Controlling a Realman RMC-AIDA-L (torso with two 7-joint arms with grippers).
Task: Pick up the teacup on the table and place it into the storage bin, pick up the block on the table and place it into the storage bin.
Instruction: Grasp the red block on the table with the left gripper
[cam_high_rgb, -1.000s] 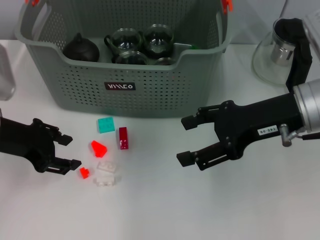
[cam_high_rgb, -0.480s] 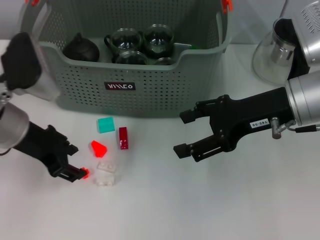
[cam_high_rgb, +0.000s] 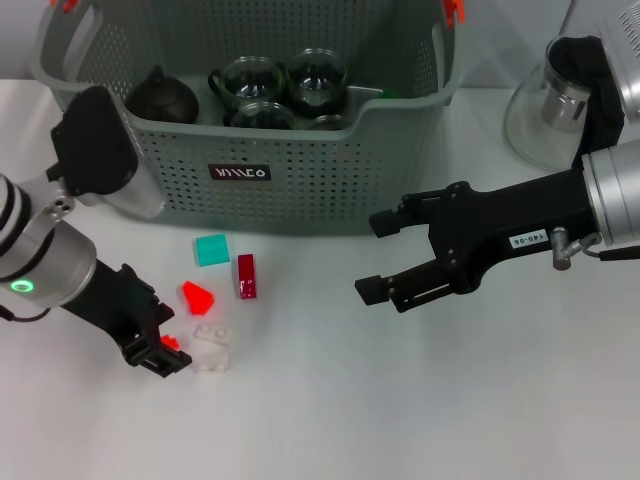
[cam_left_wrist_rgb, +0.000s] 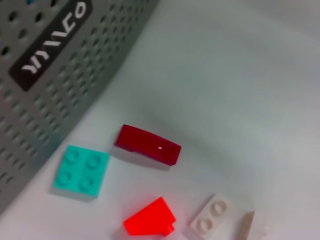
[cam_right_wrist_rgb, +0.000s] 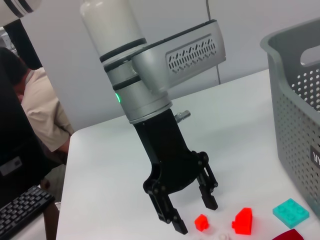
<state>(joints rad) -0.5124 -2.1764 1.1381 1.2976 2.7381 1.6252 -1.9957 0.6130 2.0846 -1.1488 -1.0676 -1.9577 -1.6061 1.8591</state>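
The left end effector hangs low over the worktop, fingers spread around a small red block, gripping nothing. The right end effector hovers open and empty, right of the blocks. The storage bin stands beyond.

Matt grey-green plastic on the storage bin, its walls perforated all over, with a flat black label on the front. Inside, clear shiny glass teacups beside a dark, dull-glazed teapot. On the smooth white table, glossy plastic studded blocks: teal, deep red, bright red. The left gripper is matt black; its arm, satin silver metal.
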